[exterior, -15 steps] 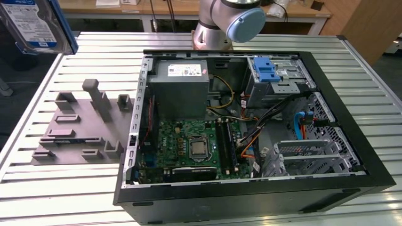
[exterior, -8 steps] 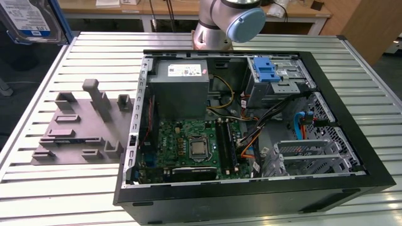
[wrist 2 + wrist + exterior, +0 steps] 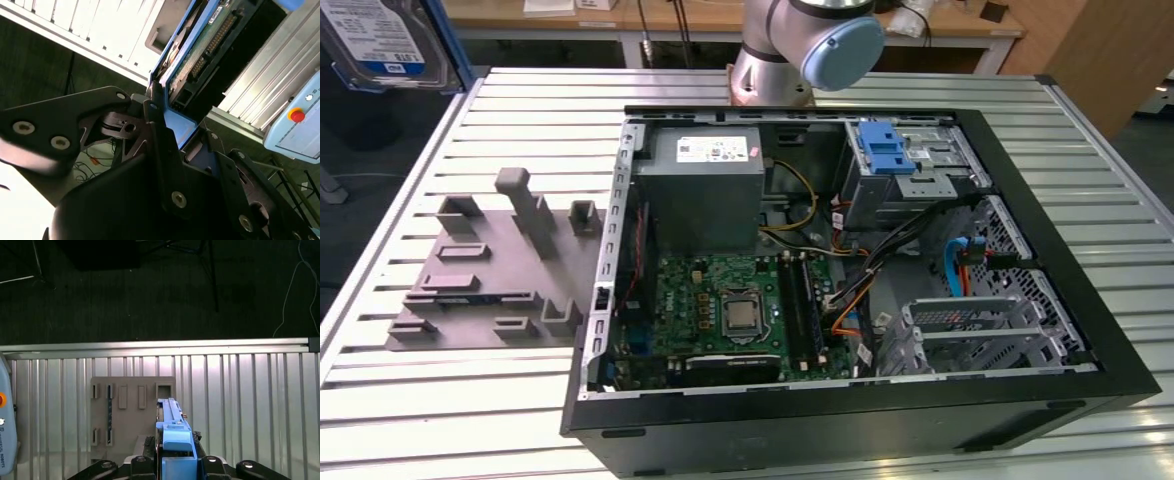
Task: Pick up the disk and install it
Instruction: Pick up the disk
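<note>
Gripping the disk (image 3: 170, 415) by one end of its blue carrier bracket, the gripper (image 3: 173, 461) shows jaws set narrow and clamped on the plastic, with one of the black fingers (image 3: 160, 145) on each side. In the second wrist view the drive's green circuit-board face runs out bare beyond the jaws. My reading is that the end hold leaves the flat faces and the far end free. The disk is in the air, on edge, touching nothing but the jaws; the exterior view catches its white-and-blue label (image 3: 380, 35). Directly below the jaws lies a grey fixture plate (image 3: 132, 405) on the slatted aluminium table (image 3: 250, 405). Its slots and posts look meant to stand parts on edge so jaws can close on them from above; that is a judgement. Well apart from the jaws, the open computer case (image 3: 854, 430) lies on its side with the panel off and its interior facing up, presumably so the arm (image 3: 801, 45) can reach in from overhead. Inside are a power supply (image 3: 700, 185), a motherboard (image 3: 720, 310), a blue-latched drive bay (image 3: 897, 150) and a bare metal drive cage (image 3: 974, 325). A teach pendant (image 3: 295, 130) sits off to the side of the jaws. Count: one disk, one gripper with two fingers, one arm, one fixture plate, one case, one power supply, one motherboard, one pendant.
</note>
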